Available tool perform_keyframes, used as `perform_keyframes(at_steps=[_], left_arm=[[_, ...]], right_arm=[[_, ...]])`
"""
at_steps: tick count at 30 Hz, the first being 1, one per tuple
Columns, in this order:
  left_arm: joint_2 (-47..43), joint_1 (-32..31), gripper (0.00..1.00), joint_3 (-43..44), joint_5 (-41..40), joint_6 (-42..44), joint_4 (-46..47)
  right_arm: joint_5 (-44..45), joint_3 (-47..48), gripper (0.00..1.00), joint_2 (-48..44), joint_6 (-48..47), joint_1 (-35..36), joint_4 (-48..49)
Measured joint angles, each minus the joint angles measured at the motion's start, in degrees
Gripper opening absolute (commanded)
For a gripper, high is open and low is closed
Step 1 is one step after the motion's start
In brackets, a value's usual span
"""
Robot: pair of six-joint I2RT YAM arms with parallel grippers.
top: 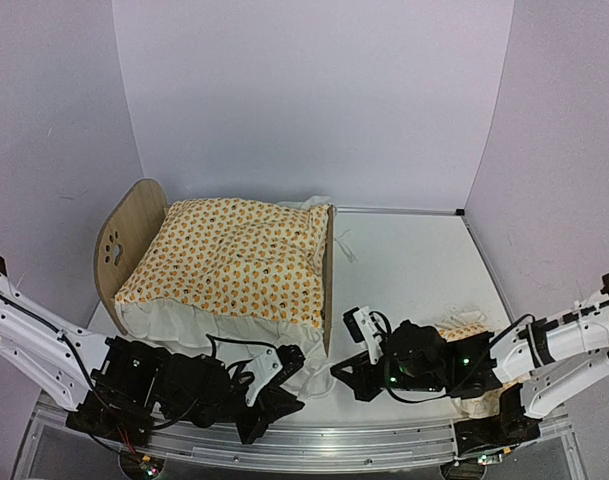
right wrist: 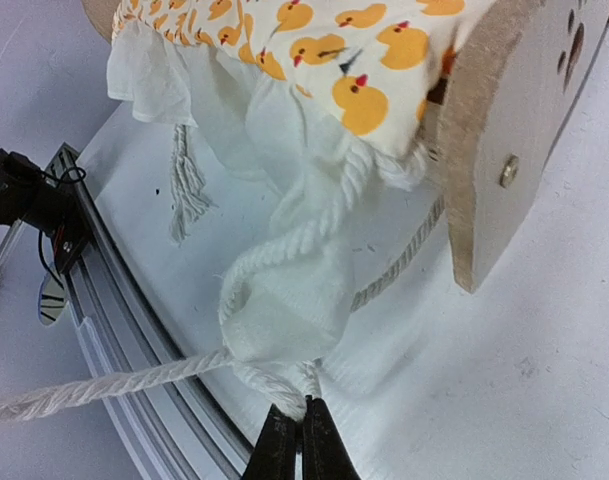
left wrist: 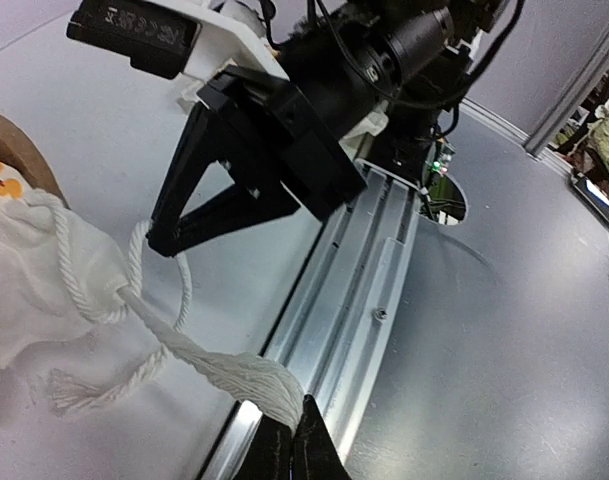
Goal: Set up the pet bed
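Pet bed (top: 124, 240) at 9 o'clock on worktop (top: 414, 270), duck-print quilt (top: 234, 260) draped over it, left hand (top: 276, 392) and right hand (top: 344, 376) near 6 o'clock, by quilt's edge.

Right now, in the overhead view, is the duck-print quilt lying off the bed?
No, the duck-print quilt lies spread over the pet bed, between its end boards.

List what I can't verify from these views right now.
- Mattress: every view, covered by the duck-print quilt.
- Pillow: top view, mostly behind the right arm.
- Left gripper, grip on the white cord: left wrist view, cut off by the bottom edge.
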Motion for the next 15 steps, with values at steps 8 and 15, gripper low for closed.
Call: perform_keyframes(at_steps=[8, 15], left_arm=[[2.47, -0.26, 0.00, 0.20, 9.44, -3.98, -0.68], [11.58, -0.26, 0.00, 2.99, 13.09, -2.86, -0.85]], right_arm=[[-5.18, -2.47, 0.00, -3.41, -0.81, -1.07, -10.80], [-5.09, 0.37, 0.00, -1.27, 0.35, -1.14, -20.61]])
